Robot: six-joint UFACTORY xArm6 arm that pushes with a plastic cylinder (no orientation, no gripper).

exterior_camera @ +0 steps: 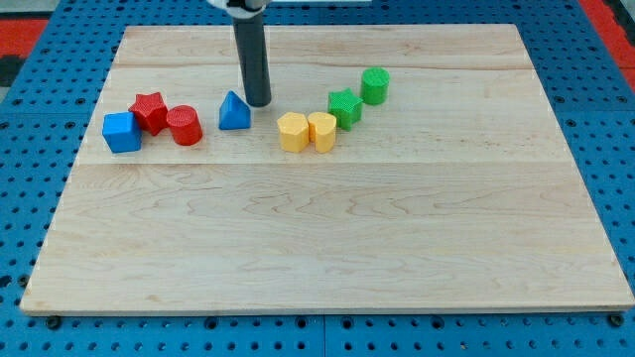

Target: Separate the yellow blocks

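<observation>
Two yellow blocks sit side by side and touching near the board's middle top: a yellow hexagonal block point(293, 131) on the left and a yellow block with a notched top point(322, 131) on the right. My tip point(259, 102) rests on the board just up and right of the blue triangle point(234, 111), and up and left of the yellow pair, apart from both yellows.
A green star point(344, 106) touches the right yellow block's upper right; a green cylinder point(375, 85) lies beyond it. At the view's left stand a red star point(149, 111), a red cylinder point(184, 126) and a blue cube point(122, 131). The wooden board point(327, 248) lies on a blue pegboard.
</observation>
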